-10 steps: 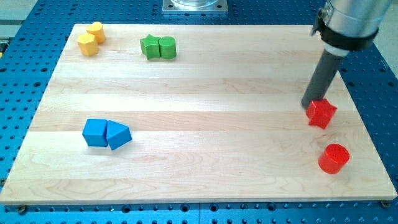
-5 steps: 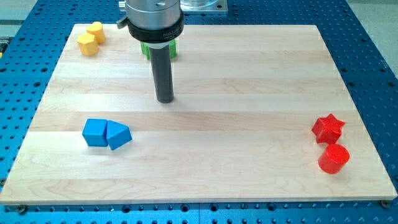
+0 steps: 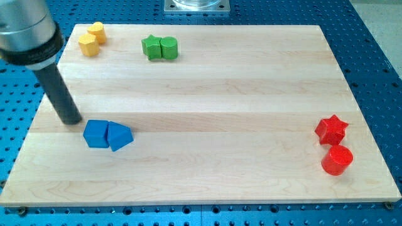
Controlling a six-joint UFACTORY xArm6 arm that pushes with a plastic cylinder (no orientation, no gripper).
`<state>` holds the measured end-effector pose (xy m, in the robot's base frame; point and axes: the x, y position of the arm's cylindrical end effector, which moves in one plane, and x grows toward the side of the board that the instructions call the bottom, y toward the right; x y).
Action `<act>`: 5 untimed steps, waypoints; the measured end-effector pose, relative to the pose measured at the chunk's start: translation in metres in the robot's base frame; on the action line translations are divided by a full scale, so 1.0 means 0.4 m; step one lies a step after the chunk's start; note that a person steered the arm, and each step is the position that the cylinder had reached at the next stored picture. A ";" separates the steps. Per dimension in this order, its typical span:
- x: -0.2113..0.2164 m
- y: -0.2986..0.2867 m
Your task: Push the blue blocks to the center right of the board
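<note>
Blue cube (image 3: 96, 134) and blue wedge (image 3: 119, 135) touch at the desk's (image 3: 220, 176) eight o'clock; no pincer, only a tip (image 3: 71, 119) near the cube's ten o'clock. An off-centre push could probably split the pair.

Grey metal collar – straight dark rod (image 3: 61, 94) beneath.

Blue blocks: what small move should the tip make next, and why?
Probably slide my tip slightly toward the view's bottom, level with the blue cube, then push right. It sits just up-left of the cube, which touches the blue wedge-shaped block.
</note>
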<state>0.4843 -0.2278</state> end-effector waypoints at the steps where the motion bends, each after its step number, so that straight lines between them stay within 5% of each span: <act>1: 0.058 0.143; 4: 0.188 0.212; 5: 0.184 0.365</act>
<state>0.5581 -0.0817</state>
